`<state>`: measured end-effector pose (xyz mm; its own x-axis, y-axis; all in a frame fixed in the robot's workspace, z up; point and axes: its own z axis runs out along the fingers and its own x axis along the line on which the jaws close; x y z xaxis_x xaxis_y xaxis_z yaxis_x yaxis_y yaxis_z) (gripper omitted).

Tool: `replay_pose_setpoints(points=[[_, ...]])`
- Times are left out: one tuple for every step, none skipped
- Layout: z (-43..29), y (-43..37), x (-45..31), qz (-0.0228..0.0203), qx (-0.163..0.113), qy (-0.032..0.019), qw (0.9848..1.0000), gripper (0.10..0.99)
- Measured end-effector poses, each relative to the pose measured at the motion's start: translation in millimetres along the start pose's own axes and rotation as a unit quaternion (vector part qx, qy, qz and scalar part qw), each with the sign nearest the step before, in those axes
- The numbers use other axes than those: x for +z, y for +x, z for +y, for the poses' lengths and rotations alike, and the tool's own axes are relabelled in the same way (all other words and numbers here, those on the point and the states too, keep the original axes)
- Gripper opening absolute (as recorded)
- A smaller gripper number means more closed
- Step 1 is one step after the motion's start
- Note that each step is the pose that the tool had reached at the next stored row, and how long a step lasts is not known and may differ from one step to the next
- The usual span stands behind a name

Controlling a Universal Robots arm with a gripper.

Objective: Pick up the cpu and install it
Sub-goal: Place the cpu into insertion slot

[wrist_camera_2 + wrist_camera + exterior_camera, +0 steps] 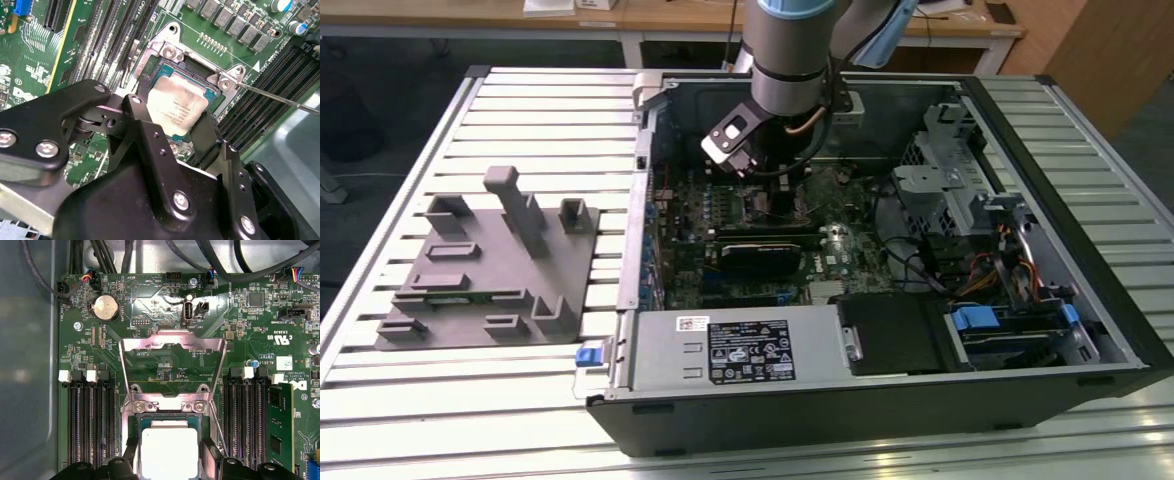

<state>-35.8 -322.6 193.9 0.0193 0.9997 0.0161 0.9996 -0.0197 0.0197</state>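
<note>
Black hand (175, 119) over cpu (177, 102) — silver-grey, smudged top, in socket (169, 51)

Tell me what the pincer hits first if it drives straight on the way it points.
The cpu: it sits right in line with the pincer, over the open socket on the motherboard. Whether they already touch I can't tell; depth is unclear.
</note>
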Motion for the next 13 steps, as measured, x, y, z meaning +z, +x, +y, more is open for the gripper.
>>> replay_pose_setpoints(points=[[0.0,0.0,-0.2,0.0001,0.0,0.0,1.0,0.608],[0.0,0.0,-1.3,0.0004,0.0,0.0,1.0,0.608],[0.1,0.1,-3.4,0.0004,0.0,0.0,1.0,0.608],[0.1,0.1,-5.6,0.0004,0.0,0.0,1.0,0.608],[0.1,0.1,-7.8,0.0004,0.0,0.0,1.0,0.608],[0.2,0.1,-9.7,0.0004,0.0,0.0,1.0,0.608],[0.3,0.2,-11.1,0.0004,0.0,0.0001,1.0,0.592],[0.3,0.2,-12.0,0.0004,0.0,0.0002,1.0,0.529],[0.3,0.2,-12.6,0.0004,0.0,0.0003,1.0,0.471],[0.4,0.2,-13.1,0.0004,0.0,0.0005,1.0,0.471],[0.5,0.2,-13.5,0.0004,0.0,0.0009,1.0,0.412],[0.7,0.2,-14.1,0.0004,0.0,0.0015,1.0,0.412],[0.8,0.2,-14.9,0.0003,0.0,0.0023,1.0,0.353]])
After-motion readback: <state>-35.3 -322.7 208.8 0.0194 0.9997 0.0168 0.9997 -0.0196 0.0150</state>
